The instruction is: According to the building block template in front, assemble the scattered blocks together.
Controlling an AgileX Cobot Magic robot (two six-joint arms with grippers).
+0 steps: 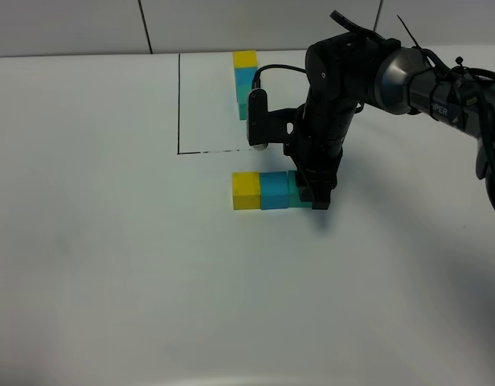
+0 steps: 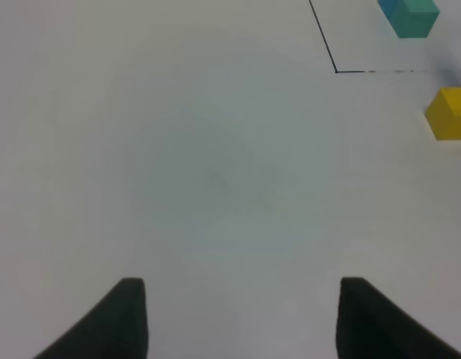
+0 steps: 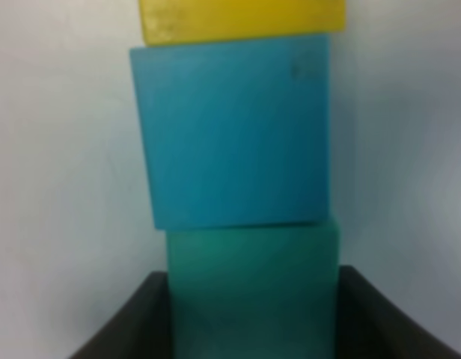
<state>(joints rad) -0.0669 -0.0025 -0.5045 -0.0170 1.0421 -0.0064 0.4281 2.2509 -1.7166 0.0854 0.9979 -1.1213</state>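
**Last block going into the row**

In the high view, the right hand is standing low over the tabletop, clamped on the green block. That block is sitting at the right end of a row, touching the blue block, which in turn is touching the yellow block. The template is lying further back, inside the black line, well apart from the loose row. Judging from this, the arm is finishing the last step: the three colours are lying in the template's order.

In the left wrist view, the left hand is hanging over bare tabletop with its fingers apart and nothing between them. The yellow block is showing at the edge of the picture, with the corner of the black line and the green end of the template beyond it. This arm is taking no part in the step.

In the right wrist view, the right hand is gripping the green block from both sides, one dark finger on each flank. The blue block is pressing against it and looking slightly twisted against the green one; the yellow block is lying beyond it.

The next move is probably calling for a gentle release: spreading the fingers without dragging the green block, then lifting straight up so the row is not being nudged apart. A small squaring push might be needed first.
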